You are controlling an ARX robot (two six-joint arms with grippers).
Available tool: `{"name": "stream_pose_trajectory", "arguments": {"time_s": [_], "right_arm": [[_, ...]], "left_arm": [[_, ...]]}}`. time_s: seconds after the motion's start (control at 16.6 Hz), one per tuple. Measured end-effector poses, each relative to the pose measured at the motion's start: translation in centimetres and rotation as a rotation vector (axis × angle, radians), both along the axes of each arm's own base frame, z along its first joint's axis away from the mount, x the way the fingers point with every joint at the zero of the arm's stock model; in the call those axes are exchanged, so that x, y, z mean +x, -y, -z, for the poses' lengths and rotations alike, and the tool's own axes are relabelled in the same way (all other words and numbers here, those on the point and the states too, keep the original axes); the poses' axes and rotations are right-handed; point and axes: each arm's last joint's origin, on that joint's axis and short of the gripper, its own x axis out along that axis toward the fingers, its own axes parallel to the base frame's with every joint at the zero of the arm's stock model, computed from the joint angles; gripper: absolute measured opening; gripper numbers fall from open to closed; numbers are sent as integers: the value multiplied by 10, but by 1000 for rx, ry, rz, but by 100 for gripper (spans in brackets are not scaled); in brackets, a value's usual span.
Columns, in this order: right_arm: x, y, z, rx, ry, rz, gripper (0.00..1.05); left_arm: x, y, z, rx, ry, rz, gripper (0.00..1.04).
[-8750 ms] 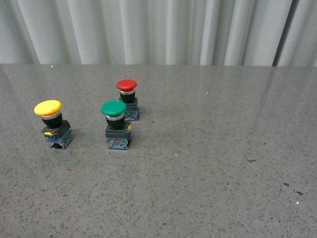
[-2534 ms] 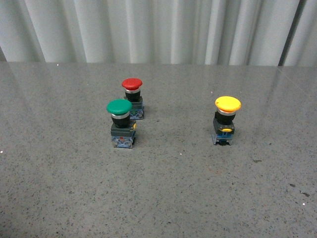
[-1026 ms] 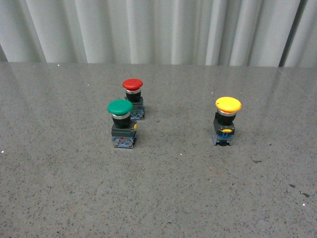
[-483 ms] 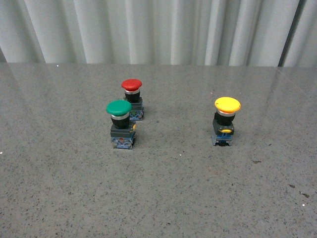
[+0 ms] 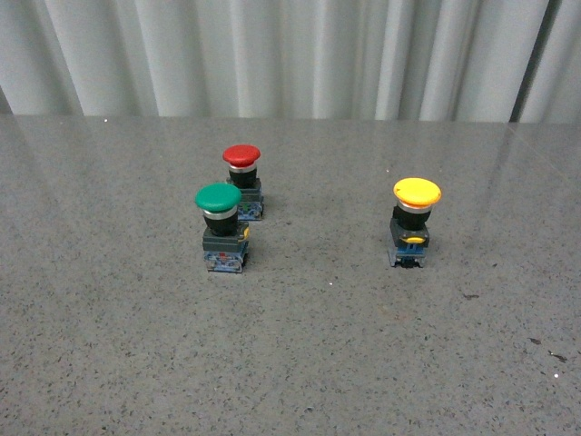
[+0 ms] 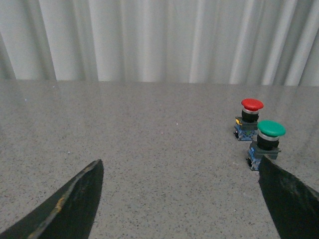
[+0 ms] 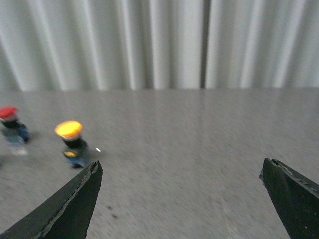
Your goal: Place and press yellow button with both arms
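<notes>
fingers (image 6: 75, 199) of left hand (image 6: 179, 162) and right hand (image 7: 182, 162) spread wide, empty; yellow button (image 5: 415, 222) stands upright.

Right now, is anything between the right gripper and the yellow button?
Nothing visible. Only bare table lies between the open right gripper and the yellow button. The green button and red button stand well to its left in the front view.

Motion blur in my right wrist view: the yellow mushroom-capped pushbutton (image 7: 70, 130) shows no detail, and the red-capped pushbutton (image 7: 9, 118) beside it meets the frame edge. A black finger (image 6: 291, 199) of my left pincer (image 6: 179, 160) covers a base corner of the green-capped pushbutton (image 6: 270, 129).
</notes>
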Motion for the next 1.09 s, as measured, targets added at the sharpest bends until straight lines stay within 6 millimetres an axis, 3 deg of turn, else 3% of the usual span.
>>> {"name": "stream_pose_trajectory", "arguments": {"time_s": [0.06, 0.18, 0.36, 0.48, 0.6, 0.66, 0.72, 0.78, 0.84, 0.91, 1.09], "right_arm": [[3, -2, -6, 29, 30, -58, 98], [22, -18, -33, 72, 72, -167, 98], [71, -61, -85, 72, 170, -312, 98], [110, -91, -91, 54, 97, -377, 98], [143, -114, -82, 29, -5, -400, 98], [190, -146, -68, -25, -113, -391, 98], [223, -163, -44, -91, -231, -341, 82], [228, -161, -29, -122, -314, -313, 50], [229, -153, -27, -131, -354, -290, 21], [228, -142, -18, -141, -398, -262, 2], [228, -138, -15, -141, -409, -253, 2]], "left_arm": [[0, 0, 0, 1, 0, 1, 100], [0, 0, 0, 0, 0, 0, 98], [0, 0, 0, 0, 0, 0, 98], [0, 0, 0, 0, 0, 0, 98], [0, 0, 0, 0, 0, 0, 98], [0, 0, 0, 0, 0, 0, 98], [0, 0, 0, 0, 0, 0, 98], [0, 0, 0, 0, 0, 0, 98], [0, 0, 0, 0, 0, 0, 98], [0, 0, 0, 0, 0, 0, 98], [0, 0, 0, 0, 0, 0, 98]]}}
